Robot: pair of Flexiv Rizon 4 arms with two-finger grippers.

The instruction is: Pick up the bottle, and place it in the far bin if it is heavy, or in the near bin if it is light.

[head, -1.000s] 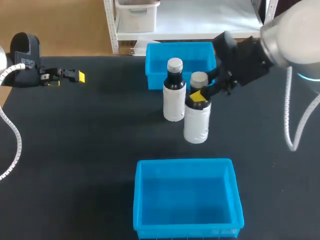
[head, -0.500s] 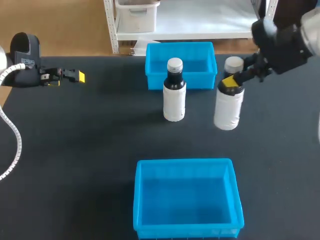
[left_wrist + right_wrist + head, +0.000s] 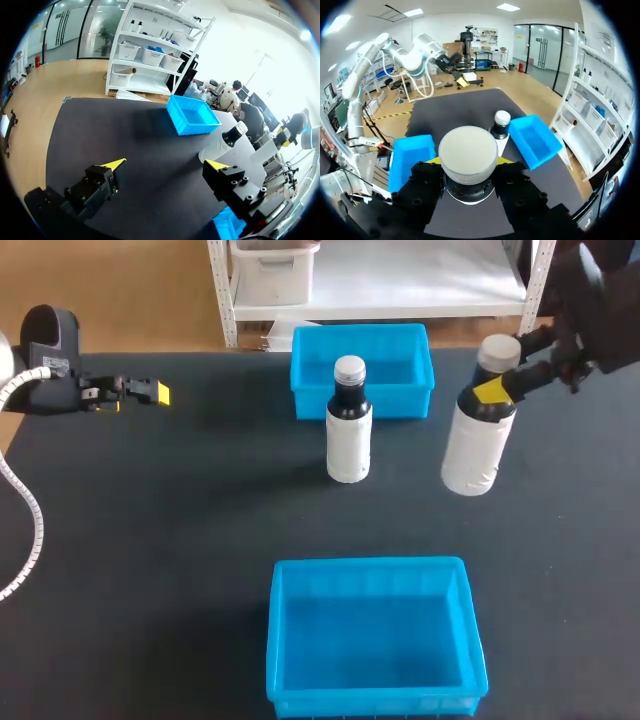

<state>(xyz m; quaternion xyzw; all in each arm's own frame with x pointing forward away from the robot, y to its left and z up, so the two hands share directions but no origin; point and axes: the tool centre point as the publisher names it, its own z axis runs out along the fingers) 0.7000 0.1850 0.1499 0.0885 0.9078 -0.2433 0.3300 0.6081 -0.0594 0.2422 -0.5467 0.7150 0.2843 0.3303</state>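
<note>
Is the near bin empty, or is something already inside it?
Empty. In the head view the near bin shows only its bare blue floor, and nothing lies inside it.

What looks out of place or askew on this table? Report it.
Only the gripped bottle: held at its neck by the right jaws, it leans slightly. The other bottle stands upright; nothing is spilled.

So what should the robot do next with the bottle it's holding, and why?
Probably carry it sideways over the far bin. The right gripper is shut on the held bottle, which hangs beside that bin, well away from the near bin. Its weight can't be seen, though.
</note>
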